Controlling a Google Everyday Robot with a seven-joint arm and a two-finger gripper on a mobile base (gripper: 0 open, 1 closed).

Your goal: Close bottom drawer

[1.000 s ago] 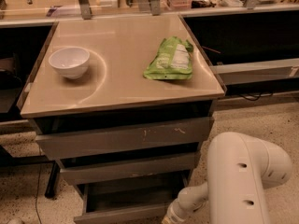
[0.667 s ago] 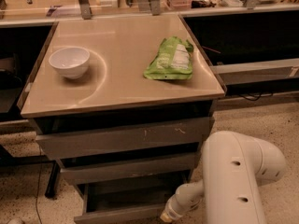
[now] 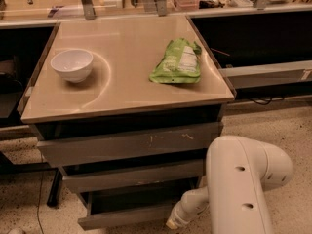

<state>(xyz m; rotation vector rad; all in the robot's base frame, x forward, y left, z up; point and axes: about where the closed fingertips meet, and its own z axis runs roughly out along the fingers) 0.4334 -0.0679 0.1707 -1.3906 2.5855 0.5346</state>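
Note:
The bottom drawer (image 3: 124, 215) is the narrowest grey front at the foot of the cabinet. It stands pulled out, with a dark gap behind its flat front. My white arm (image 3: 239, 189) comes in from the lower right. Its forearm reaches down to the drawer's right end, and the gripper (image 3: 171, 224) sits at the drawer front's right corner, at the bottom edge of the view. Above are the mid-width drawer front (image 3: 131, 176) and the widest drawer front (image 3: 129, 144) with white scratch marks.
A white bowl (image 3: 71, 65) and a green snack bag (image 3: 178, 61) lie on the beige cabinet top (image 3: 122, 89). Dark shelving flanks the cabinet on both sides. A speckled floor (image 3: 282, 126) lies to the right. A black cable runs down at the lower left.
My arm has shifted left toward the drawer's right end. The bottom drawer looks slightly less pulled out than a second ago.

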